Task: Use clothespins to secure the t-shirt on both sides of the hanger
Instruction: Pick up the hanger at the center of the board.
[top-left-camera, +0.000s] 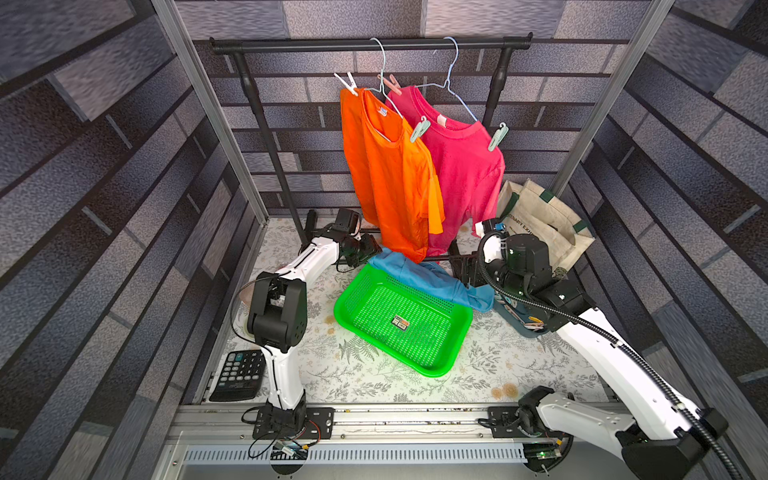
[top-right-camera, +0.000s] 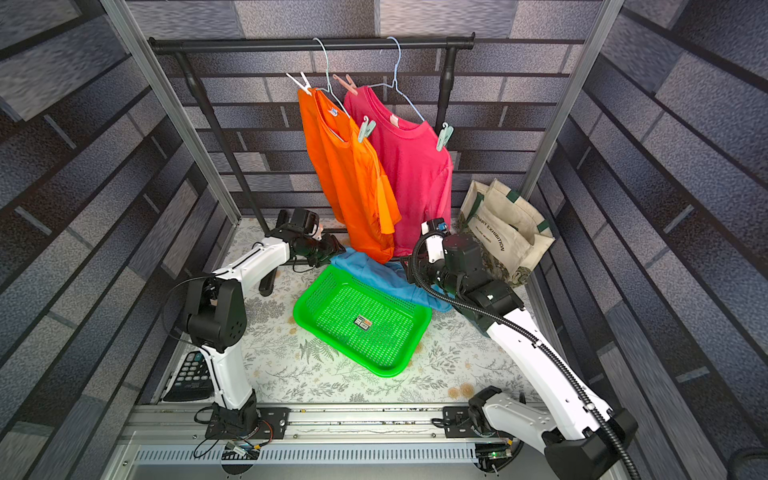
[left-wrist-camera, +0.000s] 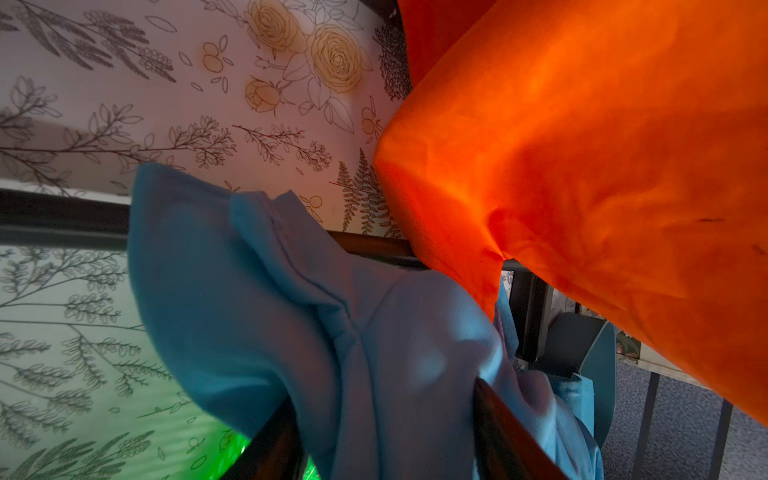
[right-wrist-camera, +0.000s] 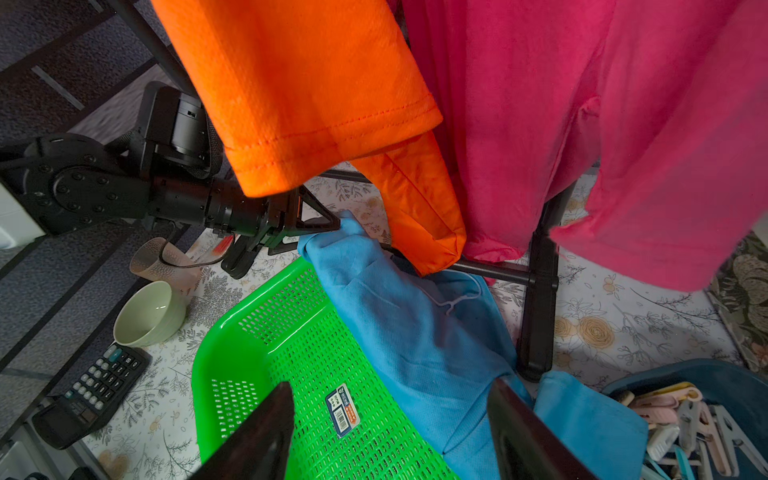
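A blue t-shirt (top-left-camera: 428, 278) lies crumpled over the far rim of the green basket (top-left-camera: 462, 337), with a white hanger (right-wrist-camera: 453, 301) showing at its collar. My left gripper (left-wrist-camera: 384, 392) is at the shirt's left corner. Its fingers stand apart, with a bunched fold of blue cloth filling the gap and touching both. My right gripper (right-wrist-camera: 392, 384) hangs open above the basket and the shirt's right part, holding nothing. The clothespins (right-wrist-camera: 685, 419) lie in a blue bin beside the right arm. An orange t-shirt (top-left-camera: 386, 174) and a pink t-shirt (top-left-camera: 461, 166) hang pegged on hangers.
The black rack's rod (top-left-camera: 370, 43) runs across the back and its foot bar (right-wrist-camera: 536, 291) lies just behind the blue shirt. A tote bag (top-left-camera: 544, 224) stands at the back right. A calculator (top-left-camera: 241, 374), a bowl (right-wrist-camera: 149, 313) and a cup (right-wrist-camera: 162, 259) sit on the left.
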